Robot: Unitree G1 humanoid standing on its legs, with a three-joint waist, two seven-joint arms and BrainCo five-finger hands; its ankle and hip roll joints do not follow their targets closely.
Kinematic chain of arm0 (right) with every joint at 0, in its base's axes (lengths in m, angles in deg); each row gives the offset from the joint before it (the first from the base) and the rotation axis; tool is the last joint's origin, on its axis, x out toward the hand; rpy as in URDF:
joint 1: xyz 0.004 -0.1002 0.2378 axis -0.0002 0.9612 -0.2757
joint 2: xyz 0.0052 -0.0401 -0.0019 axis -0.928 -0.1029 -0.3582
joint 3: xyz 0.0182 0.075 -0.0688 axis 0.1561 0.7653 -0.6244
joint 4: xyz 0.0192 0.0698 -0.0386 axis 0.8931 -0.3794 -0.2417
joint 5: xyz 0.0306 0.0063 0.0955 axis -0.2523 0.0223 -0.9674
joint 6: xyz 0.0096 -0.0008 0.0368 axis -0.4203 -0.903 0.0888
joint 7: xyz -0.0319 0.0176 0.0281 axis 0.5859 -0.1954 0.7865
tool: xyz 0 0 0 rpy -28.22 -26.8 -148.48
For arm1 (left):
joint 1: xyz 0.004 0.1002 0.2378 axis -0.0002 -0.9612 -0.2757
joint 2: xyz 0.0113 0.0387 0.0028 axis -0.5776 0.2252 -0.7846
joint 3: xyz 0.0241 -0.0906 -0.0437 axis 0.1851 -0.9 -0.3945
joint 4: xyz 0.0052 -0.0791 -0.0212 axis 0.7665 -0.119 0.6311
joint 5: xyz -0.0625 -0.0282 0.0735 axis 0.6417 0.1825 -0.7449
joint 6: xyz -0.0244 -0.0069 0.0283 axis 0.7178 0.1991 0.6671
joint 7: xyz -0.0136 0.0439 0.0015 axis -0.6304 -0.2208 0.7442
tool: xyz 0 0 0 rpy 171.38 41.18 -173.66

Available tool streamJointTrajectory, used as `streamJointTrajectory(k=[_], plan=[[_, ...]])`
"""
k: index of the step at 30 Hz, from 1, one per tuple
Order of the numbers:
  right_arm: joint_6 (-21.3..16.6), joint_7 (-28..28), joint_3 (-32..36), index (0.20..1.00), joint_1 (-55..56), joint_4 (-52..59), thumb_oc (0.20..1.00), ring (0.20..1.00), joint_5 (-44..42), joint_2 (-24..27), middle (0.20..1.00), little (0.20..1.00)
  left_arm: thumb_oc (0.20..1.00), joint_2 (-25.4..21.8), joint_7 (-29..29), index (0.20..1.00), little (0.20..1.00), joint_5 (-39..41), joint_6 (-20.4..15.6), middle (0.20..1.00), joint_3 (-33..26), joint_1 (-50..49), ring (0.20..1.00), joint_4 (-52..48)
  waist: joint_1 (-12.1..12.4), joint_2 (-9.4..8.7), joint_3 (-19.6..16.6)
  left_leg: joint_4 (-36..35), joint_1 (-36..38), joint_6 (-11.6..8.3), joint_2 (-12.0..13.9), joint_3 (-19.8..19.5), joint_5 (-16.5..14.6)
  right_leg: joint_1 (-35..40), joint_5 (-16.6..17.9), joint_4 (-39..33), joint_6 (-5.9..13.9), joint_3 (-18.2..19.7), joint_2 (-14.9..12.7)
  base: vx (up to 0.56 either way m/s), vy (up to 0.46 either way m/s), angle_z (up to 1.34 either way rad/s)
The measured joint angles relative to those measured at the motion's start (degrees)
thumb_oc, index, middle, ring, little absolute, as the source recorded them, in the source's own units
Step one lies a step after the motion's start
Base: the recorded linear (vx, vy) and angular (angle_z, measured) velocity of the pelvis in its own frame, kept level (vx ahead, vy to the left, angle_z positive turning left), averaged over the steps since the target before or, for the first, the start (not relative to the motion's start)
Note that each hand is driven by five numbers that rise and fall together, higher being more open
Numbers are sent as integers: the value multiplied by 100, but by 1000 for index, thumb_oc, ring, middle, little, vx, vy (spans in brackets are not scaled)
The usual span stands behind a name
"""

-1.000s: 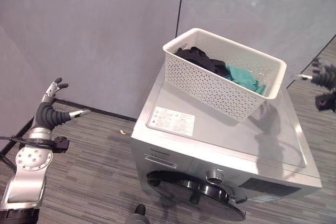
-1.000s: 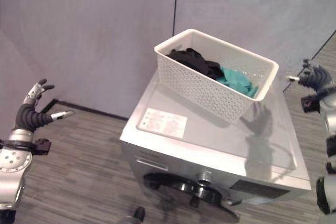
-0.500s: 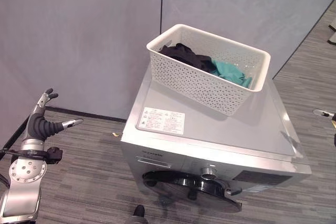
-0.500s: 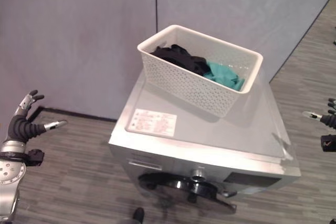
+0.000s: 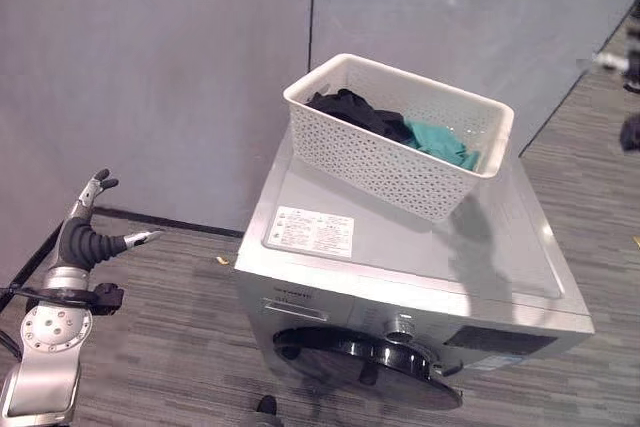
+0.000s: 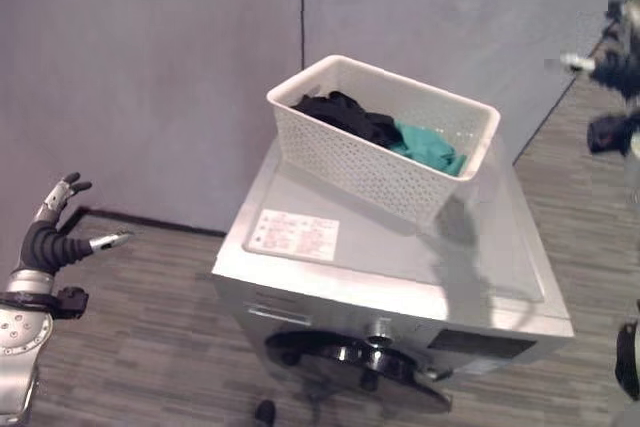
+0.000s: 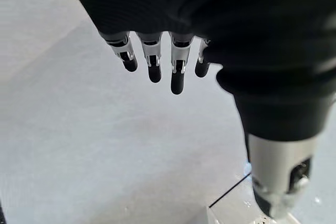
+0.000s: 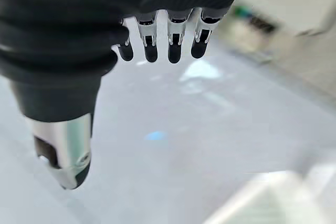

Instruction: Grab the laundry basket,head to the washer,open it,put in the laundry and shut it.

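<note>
Sitting on top of the silver washer [image 5: 420, 247], toward its back, the white perforated laundry basket [image 5: 398, 137] holds a black garment [image 5: 358, 112] and a teal garment [image 5: 440, 142] side by side. The washer's round door [image 5: 365, 367] is open. The left hand [image 5: 88, 232] hangs well to the left of the basket, fingers [image 7: 152, 61] spread and released, grasping nothing. The right hand [image 6: 615, 57] is raised well to the basket's right, fingers [image 8: 173, 40] likewise relaxed and empty.

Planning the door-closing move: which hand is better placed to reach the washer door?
Probably the left. The left hand hangs open, low beside the washer, nearer the door on its front. The right hand is raised high, beyond the laundry basket.
</note>
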Motion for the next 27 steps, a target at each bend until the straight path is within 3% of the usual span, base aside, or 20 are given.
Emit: streamJointTrajectory(k=[3, 6, 10, 11, 14, 18, 20, 21, 23, 25, 27], plan=[[-34, 49, -921, 1000, -939, -312, 1000, 1000, -1, -487, 1000, 1000, 1000, -3, -22, 1000, 1000, 198, -47, 1000, 28, -23, 1000, -34, 88, -134, -74, -2, -6, -21, -4, -98, 14, 19, -21, -40, -3, -60, 12, 28, -18, 16], [0, 186, -1423, 1000, -1316, -907, 1000, 1000, 3, -1108, 1000, 1000, 1000, -14, -86, 1000, 1000, 386, -53, 1000, 133, -62, 1000, -36, 313, -294, -163, 0, -75, -23, -24, -193, 13, 11, -68, -38, -14, -176, 6, -1, -15, 18], [278, 544, -2200, 1000, -1434, -1648, 1000, 1000, 215, -1986, 1000, 1000, 1000, -8, -137, 1000, 1000, 511, -51, 1000, 166, -107, 1000, -28, 535, -417, -145, 32, -152, -24, -50, -314, 13, 23, -89, -38, -11, -303, 6, -3, -39, 16], [385, 685, -2409, 1000, -1441, -1644, 1000, 1000, 378, -2102, 1000, 1000, 1000, -11, -141, 1000, 1000, 574, -47, 1000, 162, -99, 1000, -25, 478, -454, -125, 91, -228, -27, -67, -384, 11, -5, -93, -37, -13, -339, 10, 3, -37, 25], [525, 981, -2675, 1000, -1437, -1506, 1000, 1000, 704, -2138, 1000, 1000, 1000, -11, -139, 1000, 1000, 574, -42, 1000, 156, -181, 1000, -29, 559, -500, -45, 91, -377, -64, -65, -491, 43, -82, -93, -17, -19, -466, 34, 6, -41, 23], [597, 1354, -2900, 1000, -1407, -1111, 1000, 1000, 1254, -2031, 1000, 1000, 1000, -11, -127, 1000, 1000, 567, -9, 1000, 106, -275, 1000, -76, 634, -740, 97, 88, -406, -85, -70, -573, 55, -90, -106, 5, -24, -534, 54, 13, -30, 9], [584, 1492, -2914, 890, -1296, -948, 890, 890, 1430, -1850, 890, 890, 1000, -10, -91, 1000, 1000, 564, -7, 1000, 100, -351, 1000, -163, 633, -794, 176, 87, -410, -86, -77, -582, 54, -92, -110, 0, -21, -554, 48, 4, 2, 2], [588, 1562, -2909, 743, -1241, -1047, 743, 743, 1583, -1733, 743, 743, 1000, -7, -71, 1000, 1000, 560, 20, 1000, 100, -403, 1000, -185, 641, -785, 265, 90, -414, -85, -86, -585, 55, -91, -110, -11, -20, -566, 37, 0, 0, 0], [586, 1582, -2894, 736, -1151, -1117, 736, 736, 1643, -1659, 736, 736, 1000, -6, -54, 1000, 1000, 559, 39, 1000, 100, -405, 1000, -185, 645, -775, 278, 90, -418, -84, -95, -583, 55, -98, -110, -19, -19, -566, 26, 0, 0, 0], [588, 1672, -2888, 784, -1019, -1095, 784, 784, 1648, -1555, 784, 784, 1000, -6, -46, 1000, 1000, 558, 61, 1000, 95, -400, 1000, -186, 648, -774, 279, 91, -410, -83, -98, -580, 54, -91, -112, -38, -17, -566, 20, 0, 0, 0], [578, 1773, -2887, 768, -924, -922, 768, 768, 1655, -1453, 768, 768, 1000, -5, -35, 1000, 1000, 531, 73, 1000, 101, -385, 1000, -188, 620, -708, 325, 91, -409, -82, -91, -574, 54, -96, -112, -38, -16, -561, 25, 0, 0, 0]])
